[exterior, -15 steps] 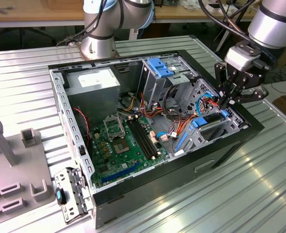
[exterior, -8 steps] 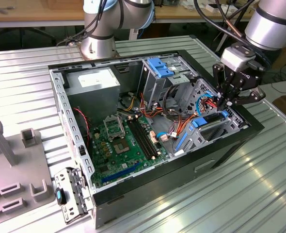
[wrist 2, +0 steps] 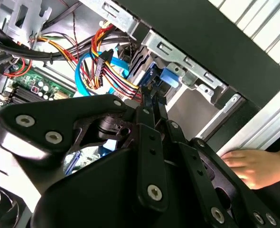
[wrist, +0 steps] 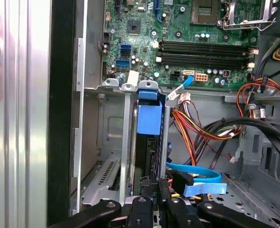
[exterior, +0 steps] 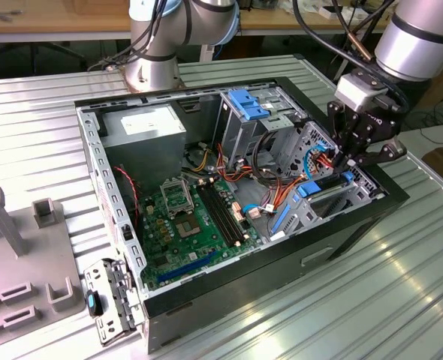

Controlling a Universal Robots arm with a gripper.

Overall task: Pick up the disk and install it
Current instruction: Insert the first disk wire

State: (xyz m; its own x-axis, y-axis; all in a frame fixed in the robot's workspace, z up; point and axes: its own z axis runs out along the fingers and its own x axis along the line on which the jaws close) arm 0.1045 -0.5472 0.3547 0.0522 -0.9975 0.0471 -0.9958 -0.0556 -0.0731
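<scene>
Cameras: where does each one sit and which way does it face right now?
Exterior view: off the arm, looking down into the open black computer case; arm and gripper at its right.
First wrist view: on the arm, facing the blue-railed grey metal disk; gripper.
Second wrist view: past the gripper toward coloured cables.
Both wrist views share the gripper.

Arm (exterior: 420, 34): silver-grey cylindrical segment, ringed by black band, seen at far right of exterior view. Black cables (exterior: 334, 30) looped along it toward wrist. Light grey block (exterior: 359, 90) mounted at wrist above pincer. Pincer (exterior: 351, 157): matte black, built from flat linkage bars; silver round-head screws (wrist 2: 154, 192) set at pivots, shown in both wrist views. Second arm base (exterior: 158, 71): silver-grey, pale blue joint cap.
</scene>
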